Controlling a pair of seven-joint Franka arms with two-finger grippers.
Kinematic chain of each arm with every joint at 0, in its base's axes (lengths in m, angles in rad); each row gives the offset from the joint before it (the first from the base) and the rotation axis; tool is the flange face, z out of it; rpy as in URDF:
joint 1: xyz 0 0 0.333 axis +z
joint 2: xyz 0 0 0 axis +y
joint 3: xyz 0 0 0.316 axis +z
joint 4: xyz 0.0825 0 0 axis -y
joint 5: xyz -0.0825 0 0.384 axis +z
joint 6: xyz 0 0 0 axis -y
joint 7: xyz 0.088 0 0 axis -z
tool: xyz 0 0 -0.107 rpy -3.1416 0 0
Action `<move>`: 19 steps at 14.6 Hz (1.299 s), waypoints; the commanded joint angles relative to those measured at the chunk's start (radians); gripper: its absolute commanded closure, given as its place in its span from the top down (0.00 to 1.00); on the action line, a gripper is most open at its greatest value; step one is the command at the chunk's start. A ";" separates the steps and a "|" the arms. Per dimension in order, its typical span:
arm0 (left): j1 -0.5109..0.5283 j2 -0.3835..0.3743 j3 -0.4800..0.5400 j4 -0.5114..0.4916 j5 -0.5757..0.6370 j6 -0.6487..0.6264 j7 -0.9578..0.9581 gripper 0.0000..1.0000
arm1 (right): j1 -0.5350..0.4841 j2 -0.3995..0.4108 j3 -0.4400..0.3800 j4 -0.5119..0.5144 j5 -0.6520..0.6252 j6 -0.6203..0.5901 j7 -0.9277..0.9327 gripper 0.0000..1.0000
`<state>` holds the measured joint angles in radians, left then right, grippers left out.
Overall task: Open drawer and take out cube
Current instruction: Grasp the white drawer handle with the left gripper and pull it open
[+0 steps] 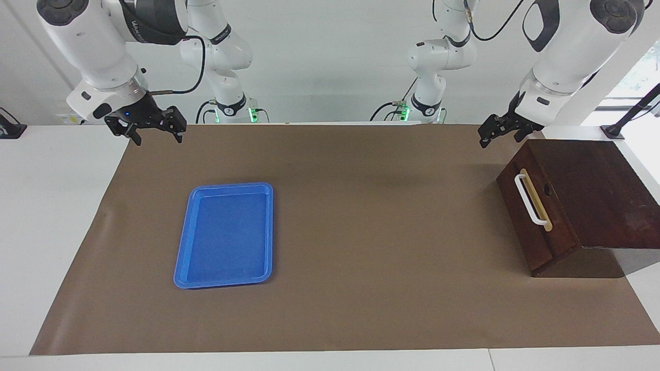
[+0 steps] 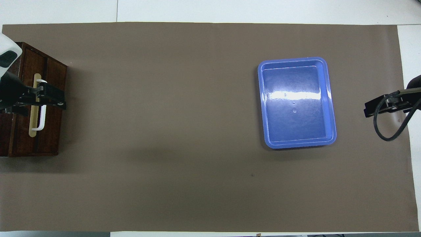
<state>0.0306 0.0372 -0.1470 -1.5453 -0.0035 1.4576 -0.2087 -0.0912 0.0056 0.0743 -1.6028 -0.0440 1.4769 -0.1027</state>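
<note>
Drawer (image 1: 536,214) is sitting fully shut in the dark wooden box (image 1: 603,196) at the left arm's end of the brown mat (image 1: 361,232), white bar handle (image 1: 528,200) facing the table's middle. No cube is showing in either view.

Left gripper (image 1: 499,135) is hanging in the air above the box's handle side, touching nothing; finger spread: cannot tell.

Right gripper (image 1: 157,135) is hovering with fingers spread wide over the mat's edge at the right arm's end, holding nothing.

1 blue tray (image 1: 227,234) is lying on the mat, well apart from the box.
</note>
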 commanded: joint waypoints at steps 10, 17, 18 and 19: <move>-0.003 -0.086 0.012 -0.326 0.216 0.427 0.230 1.00 | -0.001 -0.006 0.001 -0.003 0.000 0.013 -0.009 1.00; 0.047 0.023 0.014 -0.458 0.405 0.717 0.249 1.00 | 0.001 -0.009 0.001 -0.003 0.000 0.014 -0.012 1.00; 0.051 0.036 0.014 -0.470 0.412 0.743 0.247 1.00 | 0.001 -0.009 -0.001 -0.003 0.000 0.014 -0.012 1.00; 0.055 0.049 0.014 -0.481 0.427 0.776 0.247 1.00 | -0.004 -0.009 -0.001 -0.003 0.000 0.013 -0.014 1.00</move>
<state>0.0665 0.0740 -0.1310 -1.9912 0.3869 2.1601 0.0259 -0.0896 0.0056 0.0736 -1.6022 -0.0440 1.4770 -0.1027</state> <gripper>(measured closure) 0.000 0.000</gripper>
